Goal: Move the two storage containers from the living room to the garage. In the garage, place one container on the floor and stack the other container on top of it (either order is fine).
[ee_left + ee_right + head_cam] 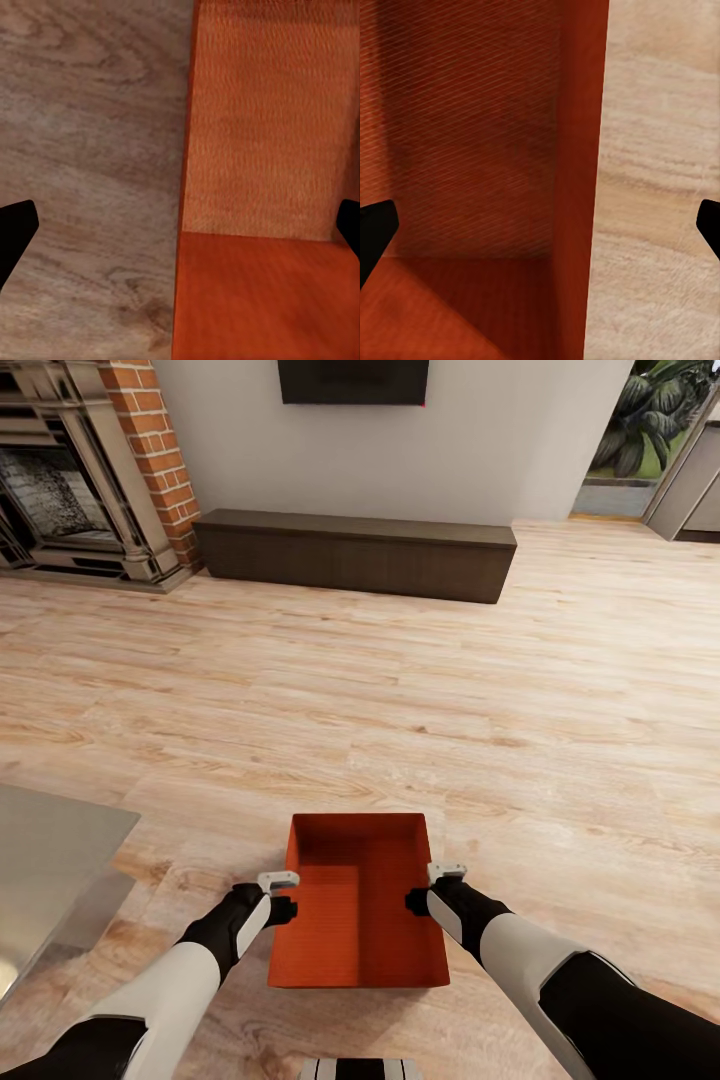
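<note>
Left gripper (pixel 283 895) sits at the left wall of the storage container (pixel 358 905); right gripper (pixel 432 888) at the right wall, about level with it. Both sets of jaws spread wide, each straddling a wall: in the left wrist view the black fingertips (pixel 15 232) stand far apart at the frame edges with the box's thin left wall (pixel 182 225) running between them, one finger over the wood floor (pixel 90 150), the other over the box's inside. Same on the right wrist view: fingertips (pixel 375 232) wide apart, right wall (pixel 577 187) between them, floor (pixel 660 187) outside. No finger seen touching a wall.

Container is red-orange, lidless, empty, upright on the light wood-plank floor (pixel 400 690), straight ahead of the robot between the two forearms.

Further out: corner of a low grey table (pixel 50 850) at left. Across the room, a long dark-brown low cabinet (pixel 355 552) against the white wall, a dark screen (pixel 352 380) above it, brick fireplace (pixel 80 470) at far left.
</note>
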{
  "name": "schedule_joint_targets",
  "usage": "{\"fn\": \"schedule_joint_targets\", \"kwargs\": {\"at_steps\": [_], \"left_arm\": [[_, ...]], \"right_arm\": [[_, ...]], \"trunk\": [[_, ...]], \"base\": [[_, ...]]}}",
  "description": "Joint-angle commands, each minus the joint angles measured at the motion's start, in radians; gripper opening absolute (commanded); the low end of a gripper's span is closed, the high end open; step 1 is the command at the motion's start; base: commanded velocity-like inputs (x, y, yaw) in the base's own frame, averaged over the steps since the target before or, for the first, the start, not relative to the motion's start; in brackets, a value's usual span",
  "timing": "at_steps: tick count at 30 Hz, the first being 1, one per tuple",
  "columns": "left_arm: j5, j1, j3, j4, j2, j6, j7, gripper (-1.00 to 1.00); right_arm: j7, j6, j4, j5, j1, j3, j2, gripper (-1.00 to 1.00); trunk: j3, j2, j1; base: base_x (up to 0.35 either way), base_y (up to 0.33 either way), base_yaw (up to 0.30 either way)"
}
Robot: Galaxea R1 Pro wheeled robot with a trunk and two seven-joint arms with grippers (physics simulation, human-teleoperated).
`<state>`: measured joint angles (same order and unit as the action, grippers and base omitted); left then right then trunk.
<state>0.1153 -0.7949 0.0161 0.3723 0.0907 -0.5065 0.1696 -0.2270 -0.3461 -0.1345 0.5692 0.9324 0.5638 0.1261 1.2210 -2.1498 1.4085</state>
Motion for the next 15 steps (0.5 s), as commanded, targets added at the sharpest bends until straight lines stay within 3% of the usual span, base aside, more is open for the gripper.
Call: {"fn": "schedule_joint_targets", "kwargs": {"at_steps": [1,15], "left_arm": [[0.011,0.0,0.002,0.003,0.0,-0.004,0.007,1.0],[0.009,0.0,0.003,0.013,0.001,-0.007,0.009,1.0]], "right_arm": [[-0.006,-0.005,-0.002,0.009,0.0,0.008,0.0,1.0],[-0.006,-0.005,-0.001,0.009,0.0,0.009,-0.005,1.0]], "trunk": [[0.001,0.0,0.0],[0.001,0.0,0.0]], "base": [[0.0,0.0,0.0],[0.0,0.0,0.0]]}}
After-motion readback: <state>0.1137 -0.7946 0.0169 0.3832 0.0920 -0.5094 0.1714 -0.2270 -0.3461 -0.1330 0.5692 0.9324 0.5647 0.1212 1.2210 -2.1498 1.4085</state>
